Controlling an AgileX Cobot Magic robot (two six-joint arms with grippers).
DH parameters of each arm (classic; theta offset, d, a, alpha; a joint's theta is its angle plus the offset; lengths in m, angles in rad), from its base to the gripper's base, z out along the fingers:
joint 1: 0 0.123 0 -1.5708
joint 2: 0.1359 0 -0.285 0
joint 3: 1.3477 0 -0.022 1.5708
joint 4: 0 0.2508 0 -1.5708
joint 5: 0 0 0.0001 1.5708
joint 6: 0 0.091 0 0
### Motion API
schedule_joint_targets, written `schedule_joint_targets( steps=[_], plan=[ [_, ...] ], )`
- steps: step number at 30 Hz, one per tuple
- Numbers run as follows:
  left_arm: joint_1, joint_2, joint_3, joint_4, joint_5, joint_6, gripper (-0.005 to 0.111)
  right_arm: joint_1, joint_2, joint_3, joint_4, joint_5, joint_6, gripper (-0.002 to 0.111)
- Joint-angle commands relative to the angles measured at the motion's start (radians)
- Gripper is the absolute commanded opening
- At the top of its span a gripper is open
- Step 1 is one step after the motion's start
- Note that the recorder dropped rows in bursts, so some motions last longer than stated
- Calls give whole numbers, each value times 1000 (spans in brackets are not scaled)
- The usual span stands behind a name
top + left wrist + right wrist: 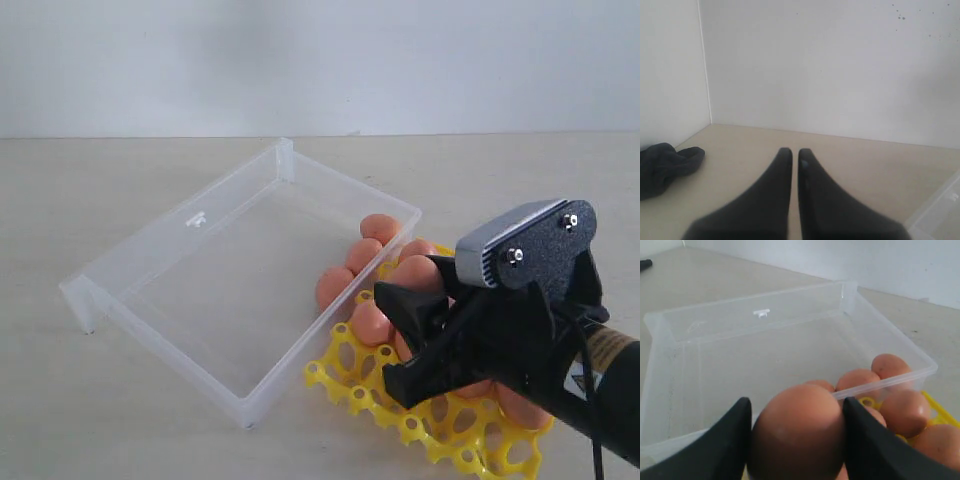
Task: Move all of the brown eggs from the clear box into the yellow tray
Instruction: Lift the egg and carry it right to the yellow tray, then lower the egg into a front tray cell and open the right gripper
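Brown egg (799, 440) pinched by right gripper (795, 410) over yellow tray (440, 432), left gripper (795, 153) pressed together

The eggs (379, 229) are pinkish-brown, the tray (441, 431) yellow, the box (180, 214) clear

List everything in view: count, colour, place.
clear box: one, transparent, mid-table, floor mostly bare
yellow tray: one, yellow, beside the box's right wall
brown eggs: about three in the box along its right wall, several more on the tray; the arm hides the total
held egg: one, brown, in the right tool
dark cloth: one, dark grey, on the table near a wall corner
table: one, beige
right tool: black, shut on the held egg, over the tray
left tool: black, shut, empty
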Motion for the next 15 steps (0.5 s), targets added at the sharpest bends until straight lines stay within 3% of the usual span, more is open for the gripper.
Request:
schedule_joint_targets(
  steps=[1, 15],
  plan=[
    [-1, -4, -3, 0, -9, 2, 4, 0, 43, 11, -53, -4, -11, 0],
    [-1, -4, -3, 0, -7, 2, 4, 0, 365, -89, -199, -197, 54, 0]
  ],
)
